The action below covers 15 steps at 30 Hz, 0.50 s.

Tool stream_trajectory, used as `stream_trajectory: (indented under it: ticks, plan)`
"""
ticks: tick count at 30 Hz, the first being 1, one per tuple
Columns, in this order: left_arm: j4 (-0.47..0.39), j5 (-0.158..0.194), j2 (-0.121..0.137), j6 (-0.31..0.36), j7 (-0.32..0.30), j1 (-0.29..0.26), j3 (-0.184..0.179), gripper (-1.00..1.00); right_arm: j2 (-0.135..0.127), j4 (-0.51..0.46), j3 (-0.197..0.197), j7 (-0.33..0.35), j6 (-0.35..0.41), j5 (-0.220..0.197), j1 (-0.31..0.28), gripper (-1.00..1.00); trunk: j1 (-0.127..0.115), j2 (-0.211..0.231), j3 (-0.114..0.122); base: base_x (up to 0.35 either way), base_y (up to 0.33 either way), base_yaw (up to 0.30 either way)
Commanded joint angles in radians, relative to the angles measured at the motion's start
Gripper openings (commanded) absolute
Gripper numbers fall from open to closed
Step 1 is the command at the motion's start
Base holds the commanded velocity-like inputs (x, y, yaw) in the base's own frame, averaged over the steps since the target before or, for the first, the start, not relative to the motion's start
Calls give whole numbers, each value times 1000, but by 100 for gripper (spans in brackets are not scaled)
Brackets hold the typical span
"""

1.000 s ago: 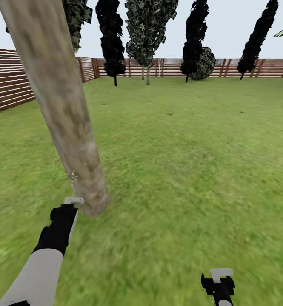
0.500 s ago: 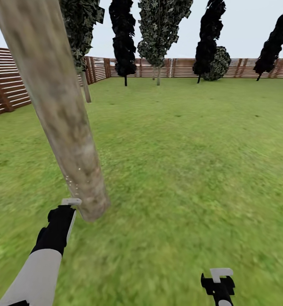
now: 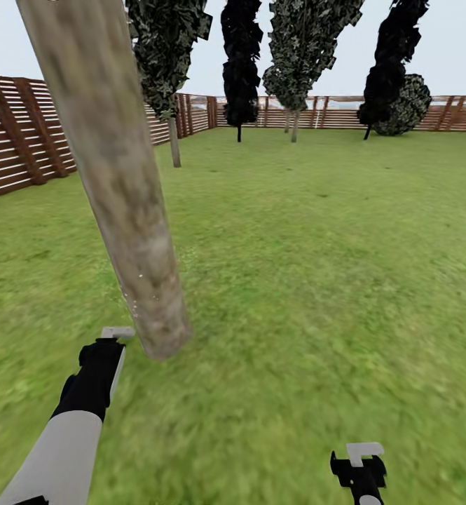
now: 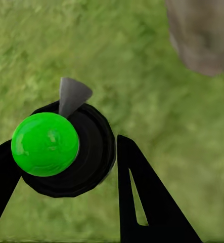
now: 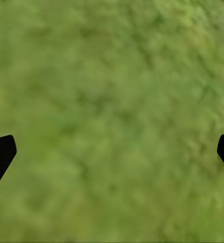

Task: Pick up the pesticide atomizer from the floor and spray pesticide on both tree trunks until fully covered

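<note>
Grass all round; left gripper (image 4: 66, 167) clamps the atomizer (image 4: 46, 144) beside the tree trunk (image 3: 120, 189). Right gripper (image 5: 112, 152) spread, empty. I'd sweep spray upward slowly.

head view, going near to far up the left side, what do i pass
left gripper → near tree trunk → thin-trunked tree by the fence → black cypress-like tree → back fence

Green grass lawn (image 3: 317, 280) fills ground, mottled, slightly blurred near camera. Brown horizontal-slat wooden fence (image 3: 22, 133) rings lawn along left side and far edge. Just before far fence: narrow black cypress-like trees (image 3: 241, 63), round dark bush (image 3: 404, 105). Above fence, pale overcast sky (image 3: 457, 49); light flat, even.
</note>
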Motion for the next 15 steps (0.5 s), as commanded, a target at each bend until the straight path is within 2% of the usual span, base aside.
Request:
stream_trajectory:
  ticks: [1,10,15]
  plan:
    - [-1,1,-1,3,3,-1,2,-100,0,2,-8,-3,-4,11,-1,100,0,0,-1,0,-279,277]
    - [-1,1,-3,3,3,-1,2,-100,0,2,-8,-2,-4,11,-1,100,0,0,-1,17,-279,275]
    - [-1,3,-3,3,4,-1,2,-100,-2,1,-8,-2,-4,11,-1,100,0,0,-1,104,-279,53]
